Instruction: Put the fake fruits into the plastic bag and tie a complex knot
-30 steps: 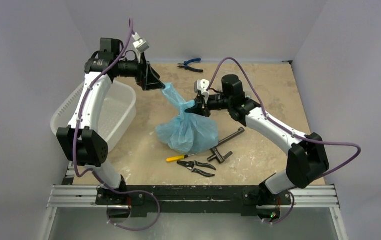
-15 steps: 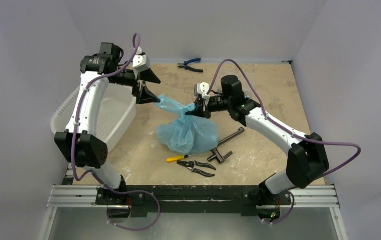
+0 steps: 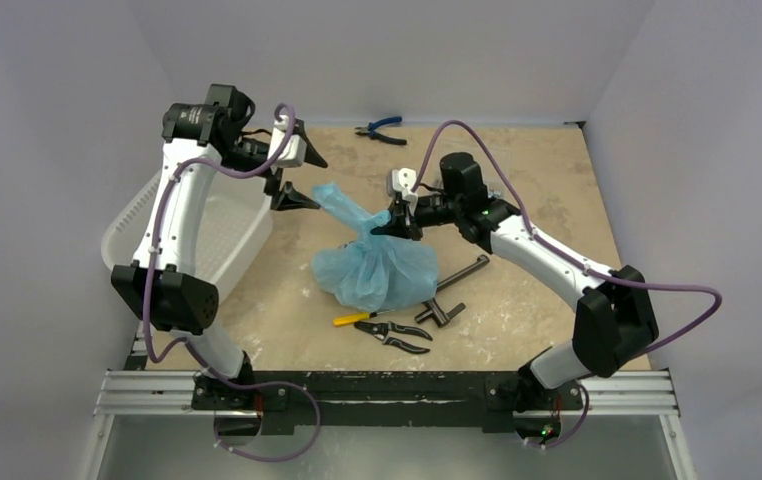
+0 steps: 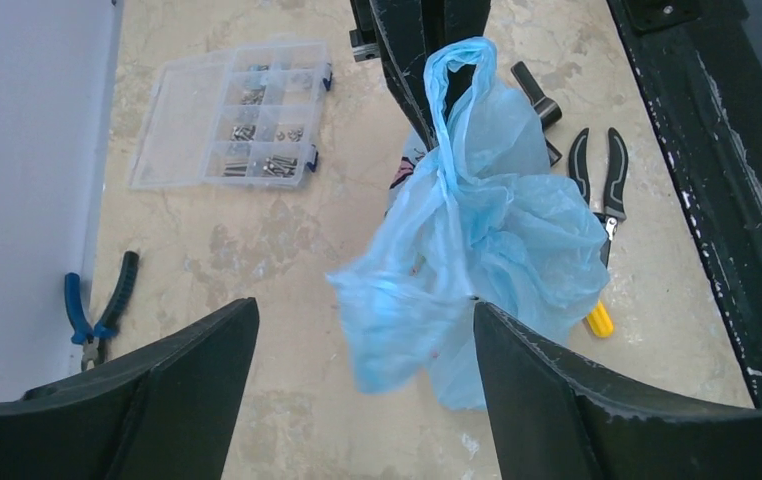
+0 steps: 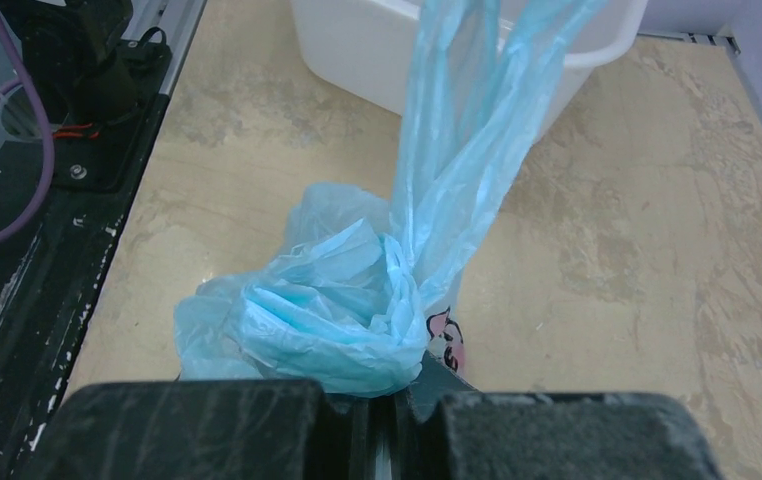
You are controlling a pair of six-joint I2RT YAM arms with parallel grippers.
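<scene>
The bag (image 3: 372,270) sits near the middle of the table (image 3: 527,170) with its full belly on the surface. What it holds does not show through the film. The right tool (image 3: 393,218) is clamped tight on the bunched neck just above the belly. In the right wrist view crumpled film bulges against its fingers, and long strands run up and away toward the tub (image 3: 229,225).

One loose blue end sticks out from the neck toward the left tool (image 3: 317,185). That tool hangs above the table with its jaws spread wide and nothing in them. In the left wrist view the end shows in the gap between the fingers, neither one closed on it. Whether the neck is tied I cannot tell.

Just in front of the bag lie a screwdriver (image 3: 351,318) and cutters (image 3: 397,334), with a T-wrench (image 3: 454,288) beside the bag's right side. Blue pliers (image 3: 381,129) lie at the far edge. A clear parts box (image 4: 227,110) shows best in the left wrist view, on the table well apart from the bag.
</scene>
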